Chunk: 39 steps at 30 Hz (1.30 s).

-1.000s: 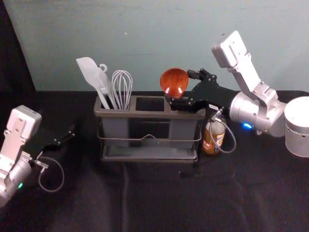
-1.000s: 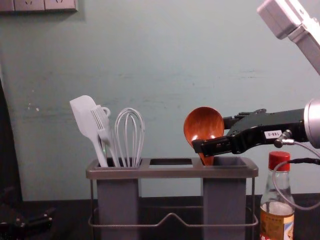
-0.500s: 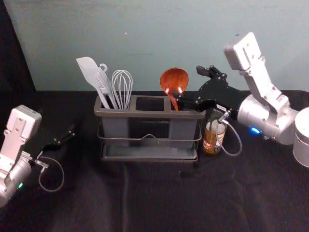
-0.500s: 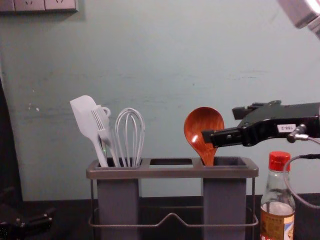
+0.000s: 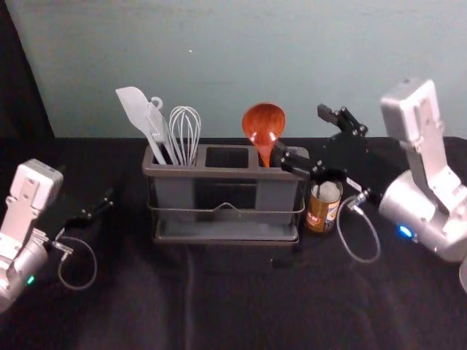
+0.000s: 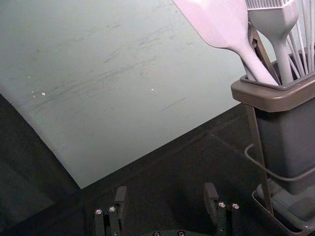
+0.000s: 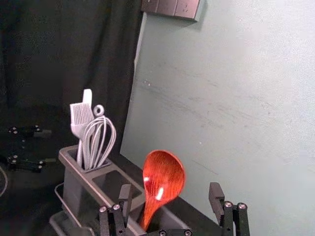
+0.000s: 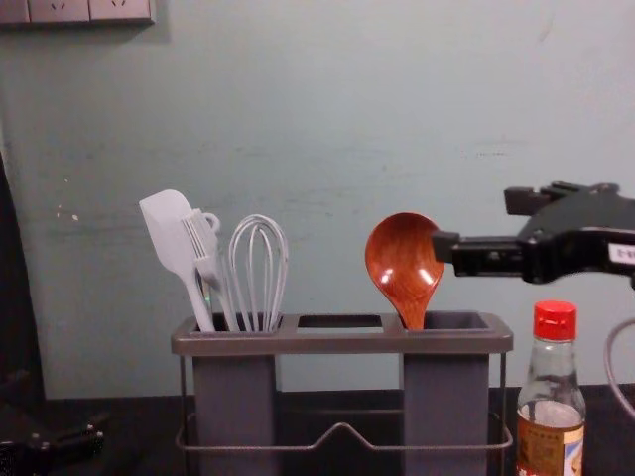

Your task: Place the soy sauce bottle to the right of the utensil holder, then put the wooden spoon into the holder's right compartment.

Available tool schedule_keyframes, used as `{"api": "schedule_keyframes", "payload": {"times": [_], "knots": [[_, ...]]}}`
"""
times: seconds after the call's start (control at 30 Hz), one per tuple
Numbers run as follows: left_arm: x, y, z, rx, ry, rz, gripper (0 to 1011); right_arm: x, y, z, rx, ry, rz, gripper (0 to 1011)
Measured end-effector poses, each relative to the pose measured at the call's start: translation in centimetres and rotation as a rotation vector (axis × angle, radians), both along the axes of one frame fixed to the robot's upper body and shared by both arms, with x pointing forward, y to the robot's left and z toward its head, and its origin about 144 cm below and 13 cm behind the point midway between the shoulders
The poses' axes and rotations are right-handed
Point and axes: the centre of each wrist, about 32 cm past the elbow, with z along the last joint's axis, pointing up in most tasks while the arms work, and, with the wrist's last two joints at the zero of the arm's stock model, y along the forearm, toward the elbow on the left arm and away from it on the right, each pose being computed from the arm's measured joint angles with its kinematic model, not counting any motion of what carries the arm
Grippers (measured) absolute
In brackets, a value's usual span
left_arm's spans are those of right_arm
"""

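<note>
wooden spoon [image 5: 263, 122] is sitting in the right compartment of the utensil holder [image 5: 226, 173], bowl up, handle going down inside near the compartment's left side, and it leans a bit to the left. the soy sauce bottle [image 5: 322, 208] is standing upright just beside the holder, on its right, red cap [image 8: 555, 320] on top and the label facing the chest camera. right gripper [image 5: 300, 131] is up in the air by the holder's right end, to the right of the spoon's bowl — fingers spread wide, nothing gripped between them. in the chest view one fingertip comes right up to the edge of the bowl, and honestly i can't tell if it's touching or just near it. the right wrist view has the spoon past that wide gap, so it's standing in the holder by itself. over in the left compartment there's a pale spatula [image 5: 135, 109], a basting brush [image 8: 201, 238] and a balloon whisk [image 5: 184, 135], all heads up, plus some tool with a ring end [image 7: 98, 110] tucked in with them. the holder sits in a wire frame with a tray [image 5: 226, 231] along the bottom, on a black cloth [image 5: 241, 299]. left gripper [image 5: 108, 198] is parked low, well off to the left of the holder — its fingers are wide apart too, holding nothing. there's also a switch panel [image 8: 89, 10] high on the wall [image 8: 327, 109] at the left.
</note>
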Motion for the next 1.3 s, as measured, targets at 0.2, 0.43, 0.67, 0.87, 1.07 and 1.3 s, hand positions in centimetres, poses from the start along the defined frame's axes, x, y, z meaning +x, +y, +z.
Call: {"api": "schedule_keyframes", "payload": {"times": [0.2, 0.43, 0.67, 0.87, 1.07, 1.3], "knots": [[0.0, 0.0, 0.0, 0.0, 0.0, 0.0, 1011, -2.4, -0.6, -1.8, 0.027, -0.012, -0.026, 1002], [0.0, 0.0, 0.0, 0.0, 0.0, 0.0, 1012, -5.1, -1.3, -4.3, 0.038, -0.019, -0.081, 1002], [0.0, 0.0, 0.0, 0.0, 0.0, 0.0, 1011, -6.9, -0.9, -7.0, 0.073, -0.002, -0.156, 1002], [0.0, 0.0, 0.0, 0.0, 0.0, 0.0, 1011, -8.1, -0.2, -9.2, 0.131, 0.018, -0.234, 1003], [0.0, 0.0, 0.0, 0.0, 0.0, 0.0, 1011, -8.4, 0.1, -10.0, 0.154, 0.032, -0.28, 1003], [0.0, 0.0, 0.0, 0.0, 0.0, 0.0, 1012, -8.4, 0.0, -10.1, 0.165, 0.038, -0.288, 1002]]}}
